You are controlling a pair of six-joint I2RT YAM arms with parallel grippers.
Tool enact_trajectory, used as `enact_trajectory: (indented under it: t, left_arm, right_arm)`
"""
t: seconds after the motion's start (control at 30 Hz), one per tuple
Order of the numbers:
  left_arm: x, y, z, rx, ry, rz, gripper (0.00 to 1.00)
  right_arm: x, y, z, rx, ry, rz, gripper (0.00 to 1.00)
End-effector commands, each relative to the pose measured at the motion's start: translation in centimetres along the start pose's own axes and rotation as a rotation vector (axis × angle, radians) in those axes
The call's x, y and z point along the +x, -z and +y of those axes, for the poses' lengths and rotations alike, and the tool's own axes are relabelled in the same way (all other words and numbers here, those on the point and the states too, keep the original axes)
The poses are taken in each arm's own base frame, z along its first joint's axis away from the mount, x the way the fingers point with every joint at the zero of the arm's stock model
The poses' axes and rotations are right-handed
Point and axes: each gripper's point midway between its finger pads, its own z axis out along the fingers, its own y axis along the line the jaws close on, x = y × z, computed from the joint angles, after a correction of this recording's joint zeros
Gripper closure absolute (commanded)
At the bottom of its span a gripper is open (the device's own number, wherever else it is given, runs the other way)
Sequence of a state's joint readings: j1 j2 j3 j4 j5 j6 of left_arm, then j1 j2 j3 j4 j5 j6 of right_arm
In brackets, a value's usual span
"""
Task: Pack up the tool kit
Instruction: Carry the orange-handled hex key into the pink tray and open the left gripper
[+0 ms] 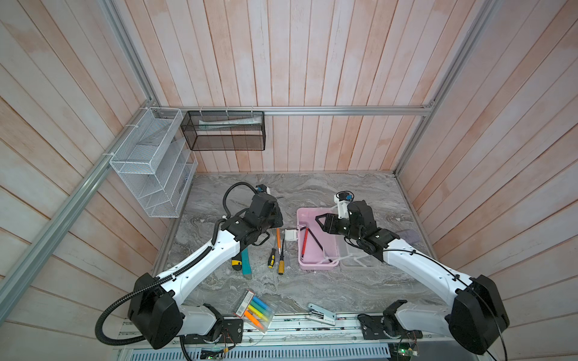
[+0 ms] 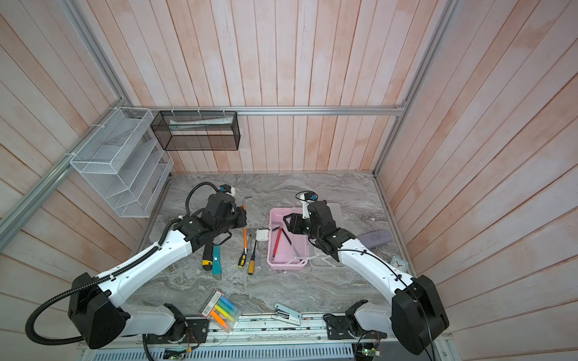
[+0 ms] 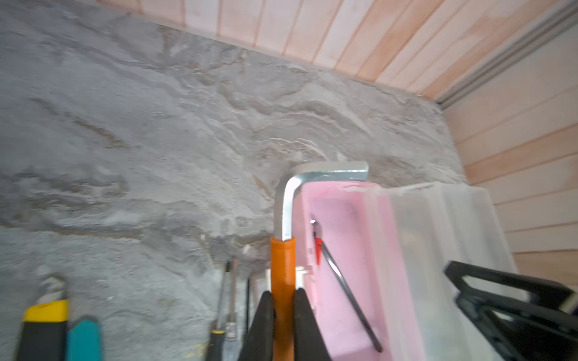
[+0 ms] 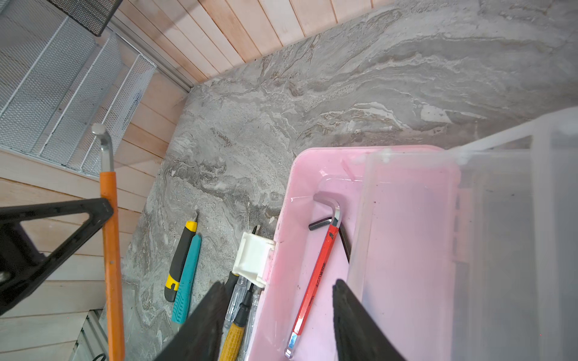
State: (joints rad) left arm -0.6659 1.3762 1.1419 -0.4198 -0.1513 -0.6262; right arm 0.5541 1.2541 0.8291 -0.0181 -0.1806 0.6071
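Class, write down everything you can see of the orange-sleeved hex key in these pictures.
The orange-sleeved hex key is a long L-shaped tool: silvery metal, bent at one end, its shank in a smooth orange sleeve. The left pincer is shut on the sleeve, holding it above the table beside the open pink box, short arm turned towards the box.

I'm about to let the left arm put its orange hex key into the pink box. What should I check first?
1. Left gripper shut on orange hex key: ok.
2. Pink box open: ok.
3. Free floor beside red hex key and black hex key: ok.
4. Right gripper open, hanging over the box, likely in the way: not ok.
5. Key fits the box lengthwise: cannot tell.
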Motion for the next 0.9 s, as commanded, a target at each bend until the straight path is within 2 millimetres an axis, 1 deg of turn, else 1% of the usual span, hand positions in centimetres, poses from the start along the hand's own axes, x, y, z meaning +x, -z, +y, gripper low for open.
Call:
enact_trajectory:
  t: [0.0, 0.07, 0.17, 0.33, 0.53, 0.7, 0.87]
  left_arm:
    - [-0.3, -1.6, -4.4, 0.129, 0.046, -0.010, 1.00]
    - [0.4, -3.0, -5.8, 0.144, 0.036, 0.012, 1.00]
    - [1.3, -4.7, -7.4, 0.179, 0.034, 0.042, 1.00]
    - [3.0, -7.3, -8.2, 0.176, 0.024, 0.086, 1.00]
    - [4.5, -9.9, -8.1, 0.147, 0.016, 0.129, 1.00]
    - [6.3, -12.1, -7.2, 0.099, 0.021, 0.178, 1.00]
    - [7.4, -13.4, -7.0, 0.086, 0.034, 0.213, 1.00]
  right_arm:
    - [-0.6, 0.8, 0.1, -0.016, -0.010, -0.024, 0.46]
    - [-0.7, 1.1, -0.2, -0.012, -0.014, -0.032, 0.46]
    - [-0.8, 1.6, -0.4, -0.011, -0.016, -0.044, 0.46]
    - [-0.7, 2.3, -1.0, -0.004, -0.024, -0.061, 0.46]
    - [0.0, 2.2, -1.7, 0.002, -0.036, -0.052, 0.46]
    - [0.1, 2.5, -2.0, 0.008, -0.037, -0.055, 0.46]
    - [0.2, 2.6, -2.4, 0.009, -0.042, -0.058, 0.46]
